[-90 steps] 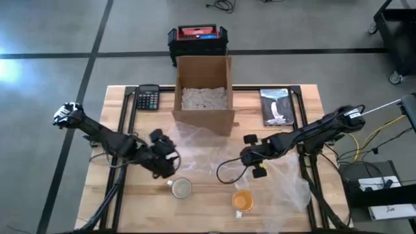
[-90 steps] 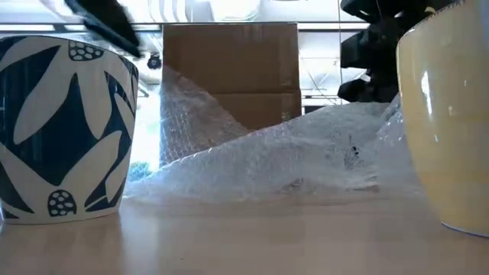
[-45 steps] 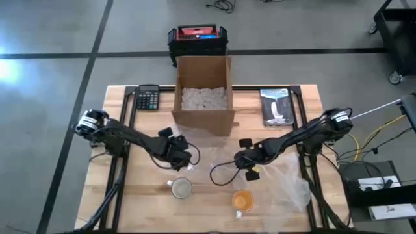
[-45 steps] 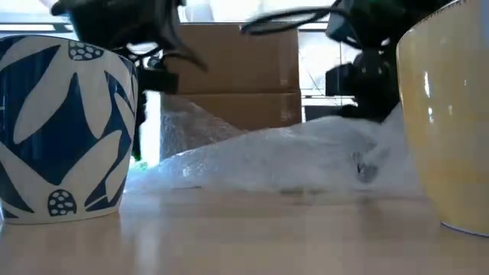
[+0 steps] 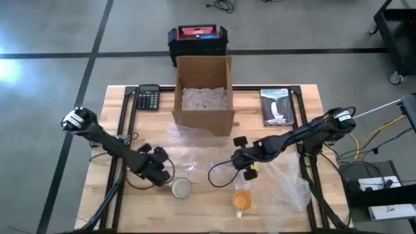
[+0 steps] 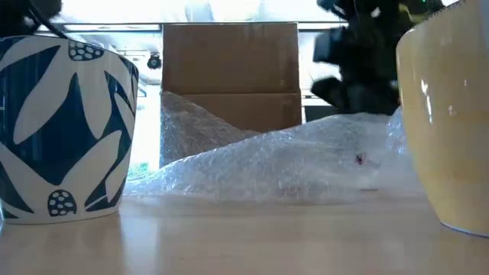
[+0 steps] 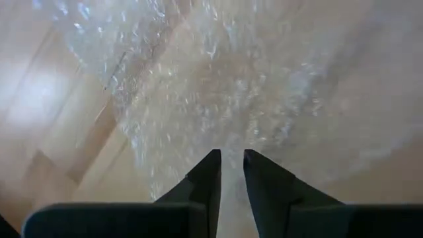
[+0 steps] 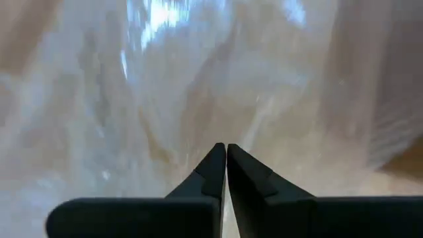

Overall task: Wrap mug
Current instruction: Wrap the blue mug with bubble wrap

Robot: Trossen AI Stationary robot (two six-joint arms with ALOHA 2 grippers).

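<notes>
Bubble wrap (image 5: pixel 195 153) lies spread across the table (image 5: pixel 117 104) in front of the cardboard box (image 5: pixel 203 91), between both arms. From above, the patterned mug (image 5: pixel 181 188) sits just beside the left gripper (image 5: pixel 158 170), with the yellow mug (image 5: pixel 242 201) near the right gripper (image 5: pixel 242 162). Only the low view shows the blue-and-white leaf pattern. Wrist views reveal the jaws: the left fingers (image 7: pixel 198 182) stand slightly parted over the wrap, while the right fingers (image 8: pixel 213 173) are pressed together, seemingly pinching the film.

Bright even light; window glare; wrist views blurred.
</notes>
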